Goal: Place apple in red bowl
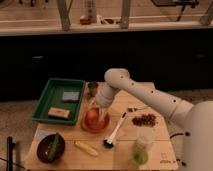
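The red bowl (103,125) sits on the wooden table, left of centre. The apple (92,117) is small, round and orange-red, and lies inside the bowl. My gripper (96,106) hangs at the end of the white arm, right over the bowl and just above the apple. It leaves the apple's top in view, but I cannot tell whether it touches the fruit.
A green tray (46,98) with a sponge and a bar stands at the left. A metal can (92,89) is behind the bowl. A dark brown bowl (49,148), a yellow item (86,148), a brush (115,132), grapes (145,120) and a green cup (141,151) lie around it.
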Controlling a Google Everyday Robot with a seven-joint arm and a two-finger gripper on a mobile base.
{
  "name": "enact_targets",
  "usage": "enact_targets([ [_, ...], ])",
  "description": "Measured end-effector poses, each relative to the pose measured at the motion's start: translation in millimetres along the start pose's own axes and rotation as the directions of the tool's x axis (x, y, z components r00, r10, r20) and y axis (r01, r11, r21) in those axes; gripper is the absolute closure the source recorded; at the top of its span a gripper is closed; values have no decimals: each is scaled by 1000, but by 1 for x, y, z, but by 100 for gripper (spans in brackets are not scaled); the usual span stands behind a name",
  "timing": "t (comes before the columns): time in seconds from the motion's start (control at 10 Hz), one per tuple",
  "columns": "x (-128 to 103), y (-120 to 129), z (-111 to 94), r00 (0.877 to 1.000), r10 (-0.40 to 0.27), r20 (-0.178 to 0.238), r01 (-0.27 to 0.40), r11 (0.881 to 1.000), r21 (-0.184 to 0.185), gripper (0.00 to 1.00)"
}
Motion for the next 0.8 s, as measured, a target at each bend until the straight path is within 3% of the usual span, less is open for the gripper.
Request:
enact_targets([
  [0.8, 8, 2, -9, 1000, -12, 1, 12, 1000, -11, 20],
])
